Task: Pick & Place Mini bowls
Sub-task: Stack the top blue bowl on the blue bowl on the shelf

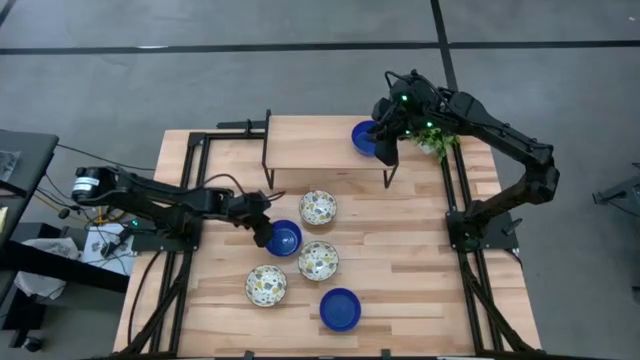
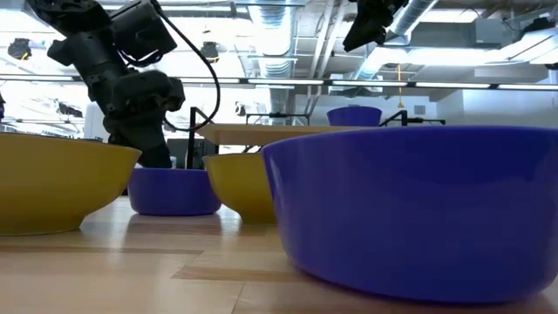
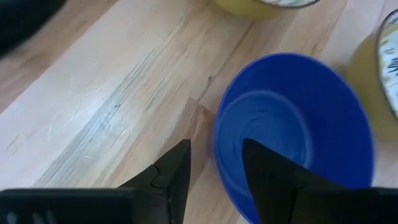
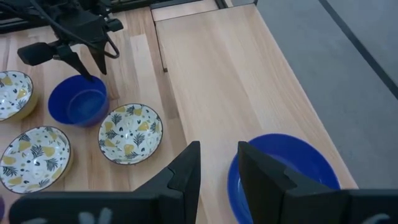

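Note:
Six mini bowls show in the high view. One cobalt blue bowl (image 1: 363, 136) sits on a raised wooden shelf (image 1: 315, 147). My right gripper (image 4: 219, 163) is open and hangs above that bowl's rim (image 4: 231, 177); in the low view it (image 2: 366, 30) is well clear of the bowl (image 2: 353, 115). A second blue bowl (image 1: 286, 239) rests on the table. My left gripper (image 3: 216, 165) is open, down at this bowl (image 3: 292, 124), one finger (image 3: 261, 171) inside and one (image 3: 177, 171) outside, with a gap on both sides of the rim. Three patterned bowls (image 1: 318, 208) (image 1: 318, 260) (image 1: 266, 285) and a third blue bowl (image 1: 340, 309) stand nearby.
A small green plant (image 1: 437, 143) stands at the shelf's right end, just behind my right gripper. The shelf's black legs (image 1: 267, 150) (image 1: 388, 172) stand on the table. Bare wood (image 1: 420, 260) lies on the table's right half. The patterned bowls crowd close around the blue bowl by my left gripper.

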Robot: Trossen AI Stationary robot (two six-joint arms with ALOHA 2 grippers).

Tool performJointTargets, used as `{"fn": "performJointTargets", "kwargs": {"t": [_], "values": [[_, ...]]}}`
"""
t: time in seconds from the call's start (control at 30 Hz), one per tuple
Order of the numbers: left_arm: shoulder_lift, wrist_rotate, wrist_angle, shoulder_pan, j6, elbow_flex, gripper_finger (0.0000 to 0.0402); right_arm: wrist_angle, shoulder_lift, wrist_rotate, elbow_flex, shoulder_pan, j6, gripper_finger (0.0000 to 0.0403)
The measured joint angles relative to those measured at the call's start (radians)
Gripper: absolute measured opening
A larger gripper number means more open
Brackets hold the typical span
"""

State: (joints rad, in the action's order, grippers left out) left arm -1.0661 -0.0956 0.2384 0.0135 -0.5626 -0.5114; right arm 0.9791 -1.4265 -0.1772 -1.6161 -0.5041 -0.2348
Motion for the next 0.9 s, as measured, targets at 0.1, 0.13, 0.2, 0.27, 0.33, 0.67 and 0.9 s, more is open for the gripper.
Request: {"fn": "performJointTargets", "kwargs": {"t": [0.1,0.13,0.2,0.27,0.33,0.67,0.9], "values": [[-0.026,0.000,-0.001,0.000,-0.002,0.000,0.0143,0.000,0.000,0.000,0.000,0.000,0.000,0.0098],[-0.035,0.000,-0.001,0.000,-0.002,0.000,0.0143,0.000,0.000,0.000,0.000,0.000,0.000,0.0098],[-0.050,0.000,-0.001,0.000,-0.003,0.000,0.0143,0.000,0.000,0.000,0.000,0.000,0.000,0.0098],[-0.057,0.000,-0.006,0.000,-0.002,0.000,0.0143,0.000,0.000,0.000,0.000,0.000,0.000,0.0098],[-0.056,0.000,-0.011,0.000,0.003,0.000,0.0143,0.000,0.000,0.000,0.000,0.000,0.000,0.0098],[-0.055,0.000,-0.016,0.000,0.004,0.000,0.0097,0.000,0.000,0.000,0.000,0.000,0.000,0.0098],[-0.055,0.045,-0.016,0.000,0.008,0.000,0.0016,0.000,0.000,0.000,0.000,0.000,0.000,0.0098]]}}
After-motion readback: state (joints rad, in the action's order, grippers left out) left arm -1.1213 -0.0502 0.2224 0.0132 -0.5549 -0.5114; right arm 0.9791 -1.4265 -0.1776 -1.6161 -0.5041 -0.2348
